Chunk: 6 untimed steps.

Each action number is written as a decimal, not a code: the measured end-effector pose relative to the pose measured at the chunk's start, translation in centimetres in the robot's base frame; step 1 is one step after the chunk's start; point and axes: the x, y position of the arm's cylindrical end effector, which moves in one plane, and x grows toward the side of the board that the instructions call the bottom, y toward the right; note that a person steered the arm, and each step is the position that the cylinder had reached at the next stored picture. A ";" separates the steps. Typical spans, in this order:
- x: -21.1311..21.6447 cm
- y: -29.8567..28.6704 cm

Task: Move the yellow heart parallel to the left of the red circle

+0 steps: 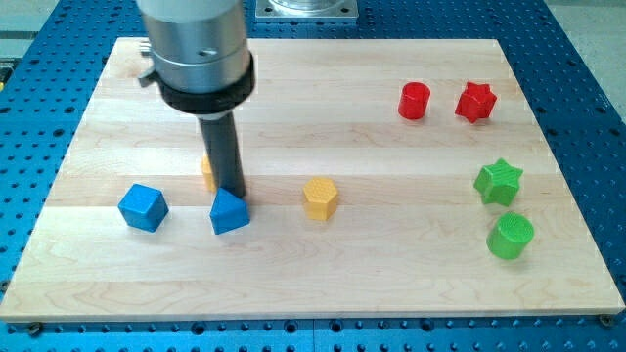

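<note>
Camera view: the yellow heart (208, 169) sits mostly hidden behind the rod, left of bench (323, 274) centre. My tip (232, 190) rests just beside it, touching the blue triangular block (229, 212). No pincer is fitted. The red circle (414, 101) stands well apart, upper right, beside the red star (475, 102).

A robotics lab bench; wooden board (313, 274) on a blue perforated metal table (587, 108); metal arm mount.

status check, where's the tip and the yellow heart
My tip down beside blue triangle. Yellow heart mostly hidden behind rod. Red circle far at view's right. Yellow hexagon between.
</note>
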 end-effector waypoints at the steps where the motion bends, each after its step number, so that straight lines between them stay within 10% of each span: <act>1: -1.8 -3.4; 5: -6.5 -7.6; 6: -9.9 4.6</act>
